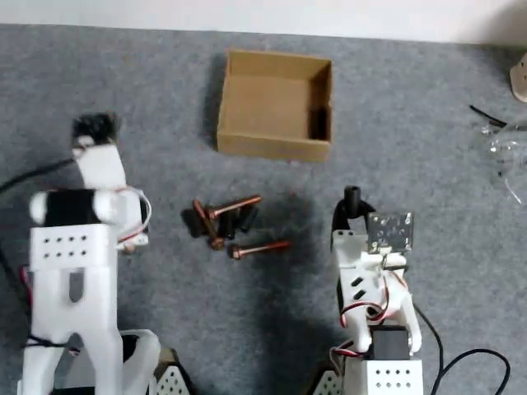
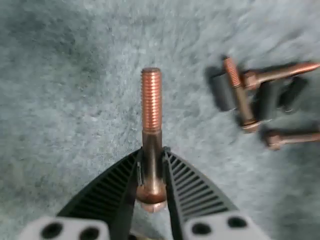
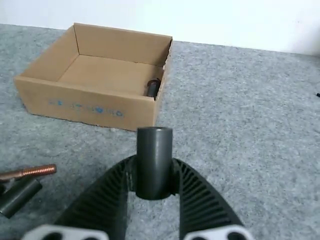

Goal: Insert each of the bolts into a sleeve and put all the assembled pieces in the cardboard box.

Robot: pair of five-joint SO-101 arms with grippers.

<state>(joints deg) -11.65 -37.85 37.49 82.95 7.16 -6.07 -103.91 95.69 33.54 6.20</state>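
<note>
Two grippers sit loaded near the cardboard box (image 1: 272, 146). The left gripper (image 2: 152, 154), off the box's left side, is clamped on a copper bolt (image 2: 151, 100) with its threaded end pointing outward. The right gripper (image 3: 154, 165), just short of the box's right front corner, clasps a dark sleeve (image 3: 154, 150). A dark piece with a copper end (image 3: 152, 87) lies in the box's right-hand corner. Loose bolts and sleeves (image 1: 226, 222) lie heaped on the grey carpet (image 1: 428, 164) before the box's front wall.

Cardboard box (image 1: 272, 146) sits on table (image 1: 148, 74). Assembled piece (image 3: 153, 87) lies in the box, against its right wall. Heap of bolts and sleeves (image 1: 233, 224) lies before the box. Left tool (image 2: 152, 157), gripping bolt (image 2: 151, 100), is front-left of the box. Right tool (image 3: 154, 167), gripping sleeve (image 3: 154, 150), is front-right.
</note>
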